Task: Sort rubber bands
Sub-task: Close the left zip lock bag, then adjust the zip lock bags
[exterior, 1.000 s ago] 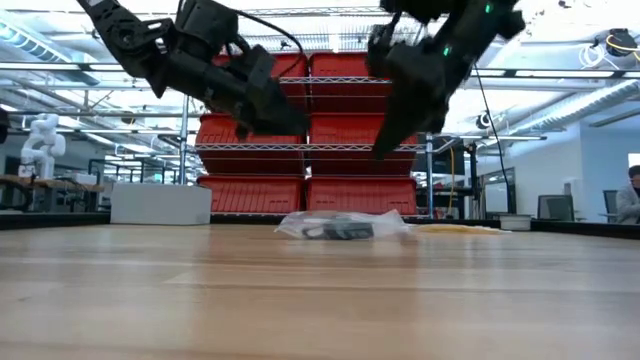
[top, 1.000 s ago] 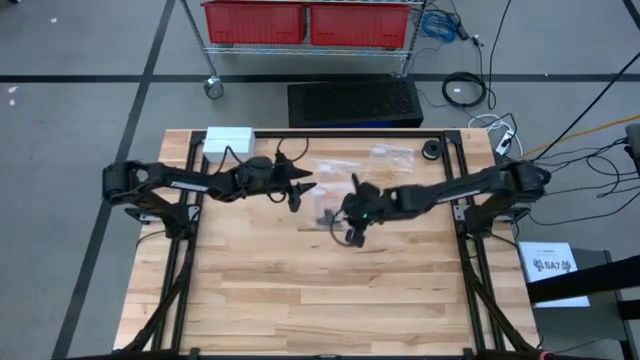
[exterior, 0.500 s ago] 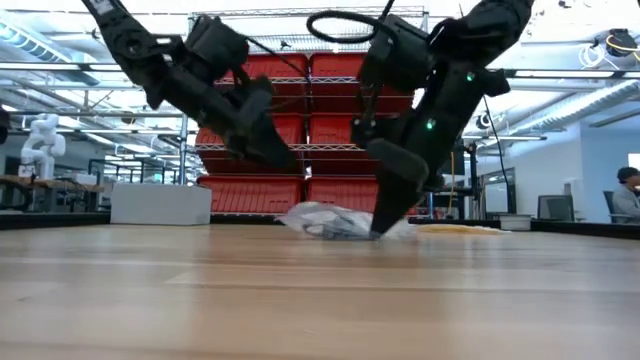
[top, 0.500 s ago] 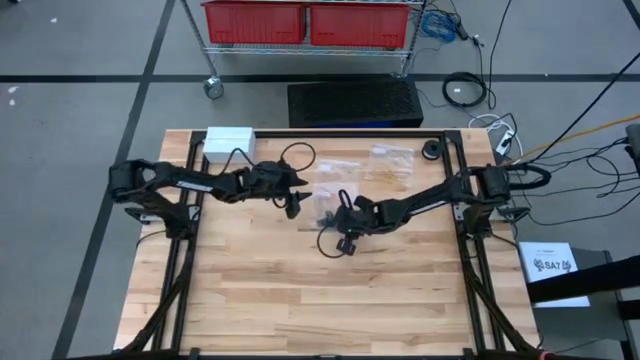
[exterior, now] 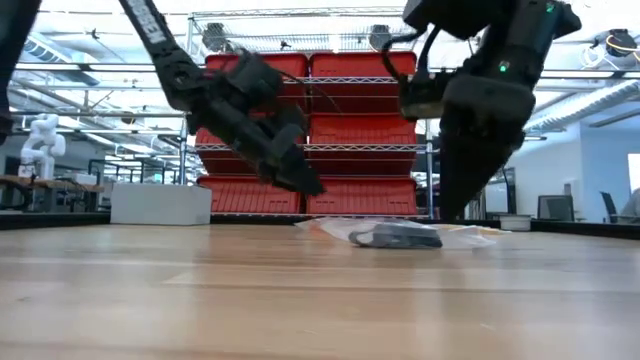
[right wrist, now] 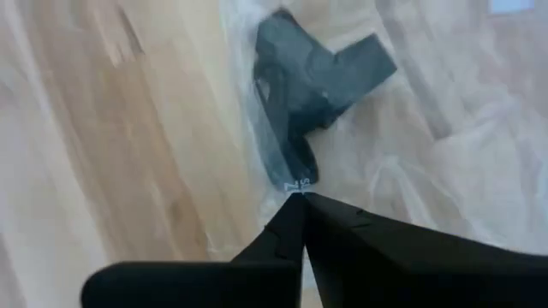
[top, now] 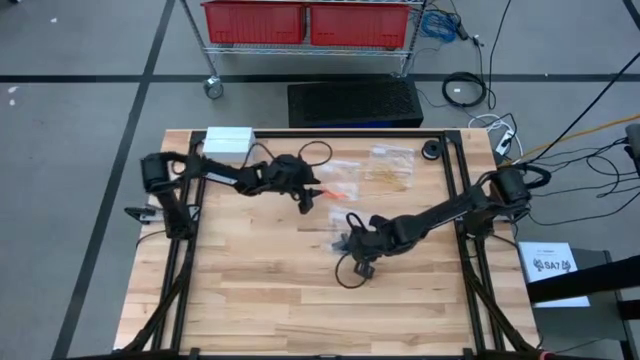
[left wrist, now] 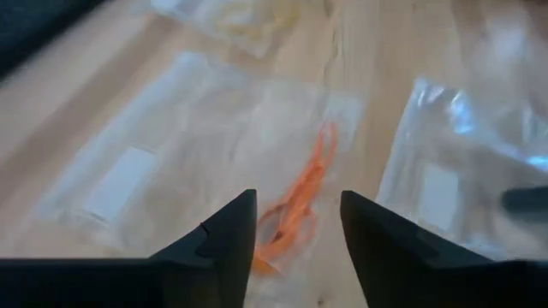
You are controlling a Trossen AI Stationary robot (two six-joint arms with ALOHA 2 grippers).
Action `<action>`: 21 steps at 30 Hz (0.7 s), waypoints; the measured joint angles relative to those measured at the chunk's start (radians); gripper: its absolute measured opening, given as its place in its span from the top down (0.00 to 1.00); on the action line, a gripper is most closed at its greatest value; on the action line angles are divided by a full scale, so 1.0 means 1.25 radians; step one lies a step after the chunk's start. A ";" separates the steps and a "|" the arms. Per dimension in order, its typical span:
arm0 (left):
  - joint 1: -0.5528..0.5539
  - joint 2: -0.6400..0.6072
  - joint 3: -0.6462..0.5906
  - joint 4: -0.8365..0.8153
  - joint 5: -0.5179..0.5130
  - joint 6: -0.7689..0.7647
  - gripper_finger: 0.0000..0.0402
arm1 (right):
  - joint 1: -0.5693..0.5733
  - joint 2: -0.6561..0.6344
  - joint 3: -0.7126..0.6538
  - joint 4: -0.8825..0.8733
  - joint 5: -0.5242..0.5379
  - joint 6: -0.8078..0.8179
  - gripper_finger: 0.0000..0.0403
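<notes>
Three clear bags lie on the wooden table. One holds orange-red rubber bands (left wrist: pixel 301 192) (top: pixel 336 188), one tan-yellow bands (top: pixel 390 168), and one black bands (right wrist: pixel 312 73) (exterior: pixel 395 236). My left gripper (left wrist: pixel 298 195) (top: pixel 306 199) hovers open, slanting down, just left of the orange bands, with its fingers on either side of them in the left wrist view. My right gripper (right wrist: pixel 300 198) (top: pixel 353 244) is shut on the edge of the black-band bag near the table's middle. My right gripper pinches the clear bag's edge (right wrist: pixel 289 178) between its two shut fingers, coming steeply from above. How many layers are caught does not show. The bag lies flat on the table, and the black bands inside sit a little beyond the fingertips.
A white box (top: pixel 228 140) stands at the far left corner and a small black roll (top: pixel 432 150) at the far right. Black frame rails (top: pixel 455 200) run along the table's sides. The near half of the table is bare wood (top: pixel 300 310).
My right gripper has come down on the black-band bag and moved toward the near edge, dragging the bag along the table. My left gripper has sunk and moved toward the table's right, closer to the orange bands.
</notes>
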 joint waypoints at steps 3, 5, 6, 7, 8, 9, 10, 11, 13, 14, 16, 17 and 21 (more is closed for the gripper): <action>0.003 0.056 0.033 -0.063 -0.012 0.004 0.67 | -0.002 -0.009 0.000 -0.011 0.011 -0.002 1.00; 0.006 0.082 0.045 -0.085 -0.023 0.005 0.74 | -0.005 -0.015 0.000 -0.013 0.017 -0.010 1.00; 0.006 0.086 0.050 -0.090 -0.027 0.005 0.77 | -0.005 -0.017 0.000 -0.019 0.022 -0.012 1.00; 0.006 0.088 0.050 -0.095 -0.028 0.004 0.81 | -0.005 -0.020 0.000 -0.028 0.025 -0.013 1.00; 0.006 0.088 0.050 -0.104 -0.030 0.003 0.85 | -0.005 -0.022 0.000 -0.037 0.027 -0.013 1.00; 0.006 0.086 0.050 -0.116 -0.031 0.001 0.89 | -0.005 -0.024 0.000 -0.045 0.028 -0.014 1.00; 0.004 0.078 0.050 -0.134 -0.031 -0.002 0.93 | -0.005 -0.027 0.000 -0.053 0.031 -0.014 1.00; 0.000 0.070 0.050 -0.158 -0.034 -0.006 0.96 | -0.005 -0.031 0.000 -0.060 0.035 -0.014 1.00; -0.008 0.047 0.049 -0.200 -0.036 -0.022 0.98 | -0.005 -0.034 0.000 -0.071 0.040 -0.015 1.00; -0.015 0.034 0.048 -0.231 -0.039 -0.024 0.98 | -0.005 -0.036 0.000 -0.079 0.047 -0.016 1.00; -0.035 0.003 0.046 -0.303 -0.056 -0.025 0.98 | -0.005 -0.039 0.000 -0.096 0.051 -0.021 1.00; -0.049 -0.014 0.045 -0.341 -0.067 -0.029 0.98 | -0.005 -0.039 0.000 -0.101 0.051 -0.024 1.00; -0.118 -0.081 0.043 -0.482 -0.118 -0.067 0.99 | -0.005 -0.039 0.000 -0.121 0.053 -0.041 1.00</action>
